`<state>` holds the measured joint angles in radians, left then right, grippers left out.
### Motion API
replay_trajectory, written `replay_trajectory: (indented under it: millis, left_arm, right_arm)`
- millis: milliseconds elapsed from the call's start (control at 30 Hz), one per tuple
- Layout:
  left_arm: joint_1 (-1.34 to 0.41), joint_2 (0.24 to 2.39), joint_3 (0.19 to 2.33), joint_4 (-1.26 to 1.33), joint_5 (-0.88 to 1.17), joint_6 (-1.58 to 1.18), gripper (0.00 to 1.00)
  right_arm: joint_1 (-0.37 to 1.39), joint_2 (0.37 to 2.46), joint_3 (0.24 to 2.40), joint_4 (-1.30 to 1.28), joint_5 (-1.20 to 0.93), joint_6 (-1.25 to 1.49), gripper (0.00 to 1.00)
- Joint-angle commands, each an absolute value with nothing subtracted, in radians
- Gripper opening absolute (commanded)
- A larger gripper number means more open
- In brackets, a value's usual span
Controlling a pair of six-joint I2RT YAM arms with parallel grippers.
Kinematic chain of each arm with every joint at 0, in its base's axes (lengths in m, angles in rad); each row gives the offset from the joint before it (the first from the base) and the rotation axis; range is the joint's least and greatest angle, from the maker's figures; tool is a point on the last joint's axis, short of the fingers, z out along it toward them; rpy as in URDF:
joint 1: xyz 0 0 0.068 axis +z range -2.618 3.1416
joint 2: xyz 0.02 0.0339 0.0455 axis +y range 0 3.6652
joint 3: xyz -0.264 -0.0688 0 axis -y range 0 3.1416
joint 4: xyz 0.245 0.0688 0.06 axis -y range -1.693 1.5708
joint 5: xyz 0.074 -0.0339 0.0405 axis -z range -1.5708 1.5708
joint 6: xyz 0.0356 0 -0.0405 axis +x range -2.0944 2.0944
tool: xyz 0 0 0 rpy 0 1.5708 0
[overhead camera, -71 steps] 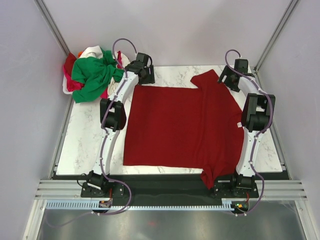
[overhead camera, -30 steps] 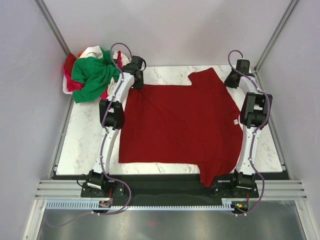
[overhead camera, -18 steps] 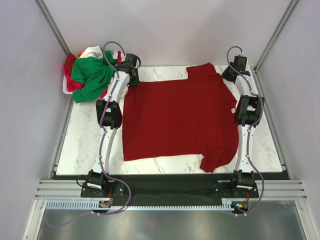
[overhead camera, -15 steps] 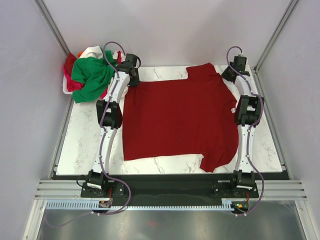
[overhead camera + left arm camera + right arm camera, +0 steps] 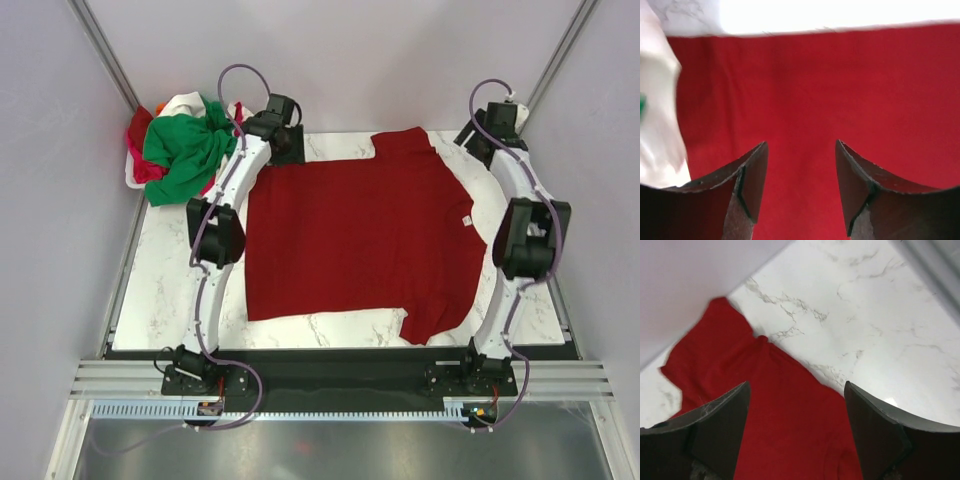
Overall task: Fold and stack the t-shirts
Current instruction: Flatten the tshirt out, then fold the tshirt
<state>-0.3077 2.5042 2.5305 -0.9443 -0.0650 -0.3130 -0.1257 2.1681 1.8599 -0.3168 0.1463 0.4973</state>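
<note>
White marble table (image 5: 160,290), grey walls close around. The left gripper (image 5: 800,146) hangs with jaws apart over the dark red shirt (image 5: 360,240), and the right gripper (image 5: 796,386) does the same near its far sleeve; both are empty. One shirt lies flat, with bare marble on its left. A heap (image 5: 180,150) of green, white and pinkish-red sits far-left. Only the top view shows the white tag (image 5: 466,220)

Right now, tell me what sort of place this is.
Likely a robot lab test cell: plain walls with metal frame posts close in a marble-look table, a left arm and right arm are bolted at its near edge, and a dark red t-shirt lies spread flat.
</note>
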Motion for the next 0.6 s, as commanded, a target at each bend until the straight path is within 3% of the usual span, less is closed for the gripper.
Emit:
replay_trajectory:
  millis: [0, 167, 267, 333, 400, 567]
  left_arm:
    - [-0.414, 2.237, 2.346, -0.937, -0.138, -0.325, 0.62]
    - [-0.609, 2.018, 2.030, -0.807, -0.117, -0.373, 0.60]
    - [-0.653, 1.921, 1.750, -0.631, 0.122, -0.481, 0.58]
    - [-0.676, 1.839, 1.510, -0.349, 0.316, -0.564, 0.58]
    - [-0.725, 1.829, 1.383, -0.218, 0.368, -0.601, 0.58]
    - [-0.834, 1.936, 1.371, -0.065, 0.437, -0.660, 0.55]
  right_arm:
    - [-0.118, 1.840, 1.609, -0.318, 0.256, 0.504, 0.84]
    - [-0.107, 1.478, 1.226, -0.360, 0.221, 0.587, 0.83]
    - [-0.054, 1.279, 0.979, -0.370, 0.227, 0.614, 0.83]
    - [0.007, 1.189, 0.839, -0.400, 0.218, 0.641, 0.81]
    - [0.052, 1.054, 0.725, -0.437, 0.207, 0.679, 0.80]
    - [0.077, 0.739, 0.568, -0.532, 0.152, 0.764, 0.78]
